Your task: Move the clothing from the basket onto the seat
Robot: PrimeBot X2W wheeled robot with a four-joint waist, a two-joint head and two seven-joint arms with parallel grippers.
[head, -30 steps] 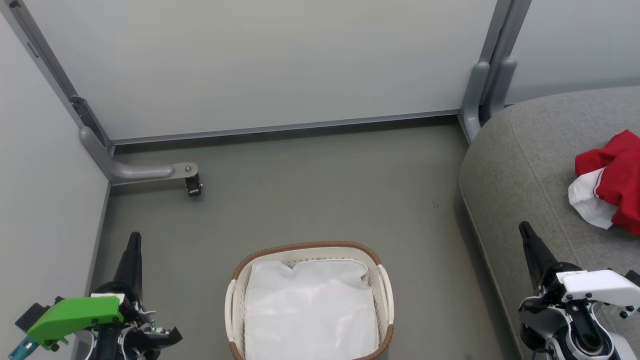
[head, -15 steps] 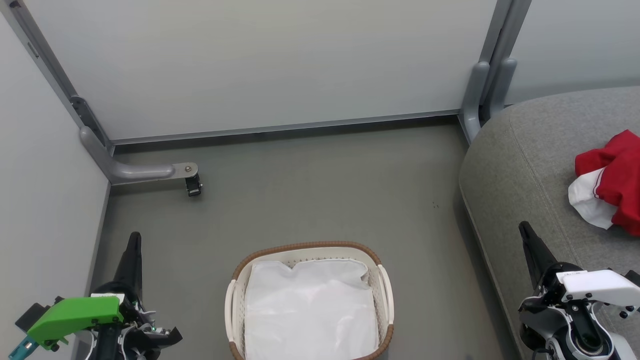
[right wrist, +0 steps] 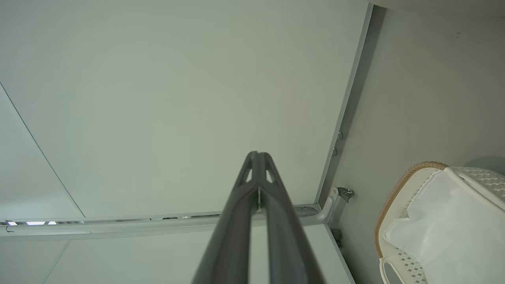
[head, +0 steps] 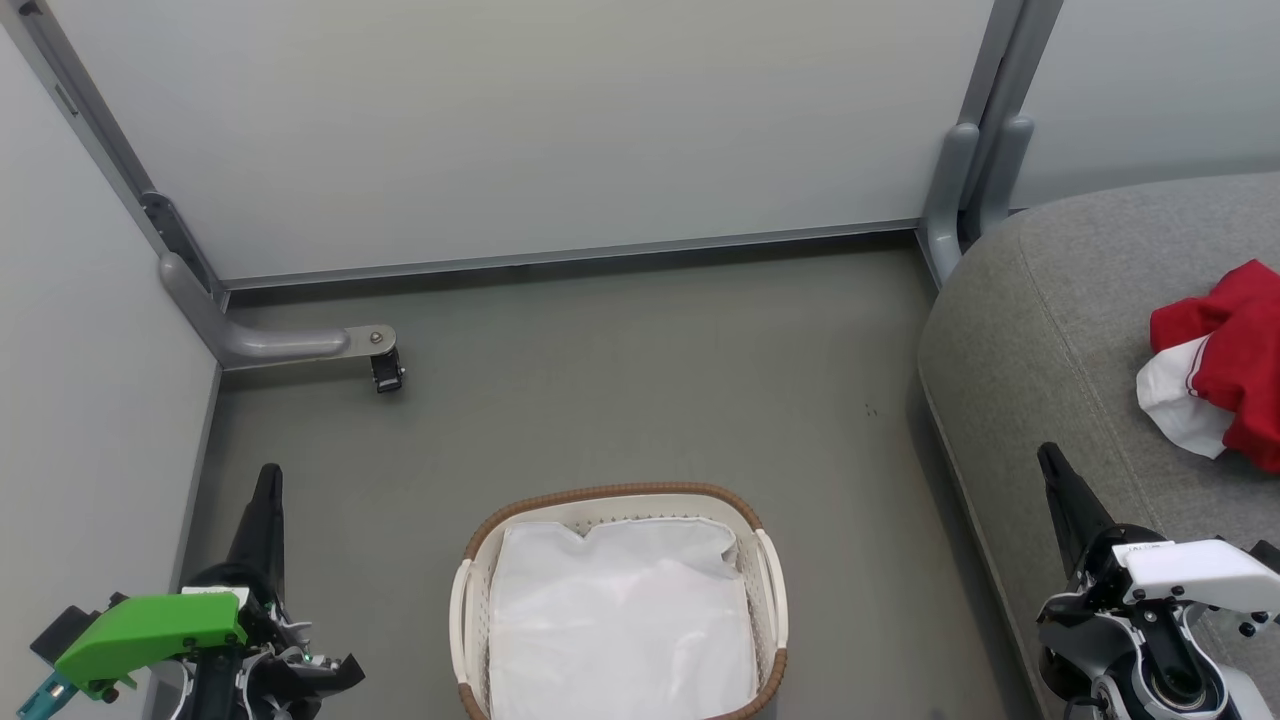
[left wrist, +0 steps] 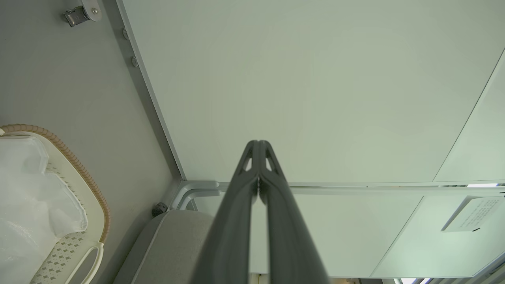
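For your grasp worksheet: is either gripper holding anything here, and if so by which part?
Nothing is held: left gripper and right gripper are both shut and empty. The clothing lies on the seat.

The scene is taken in from the head, high up and tilted steeply down at the floor (head: 640, 380), with the basket (head: 610, 492) framed between the left gripper (head: 268, 475) and the right gripper (head: 1046, 458). Each wrist view is taken close along its own gripper and faced at the wall panel (left wrist: 315, 79) beyond the tips. The basket is shared by all three views, on each gripper's inner side; the seat (head: 1040, 330) by the head and left wrist views.
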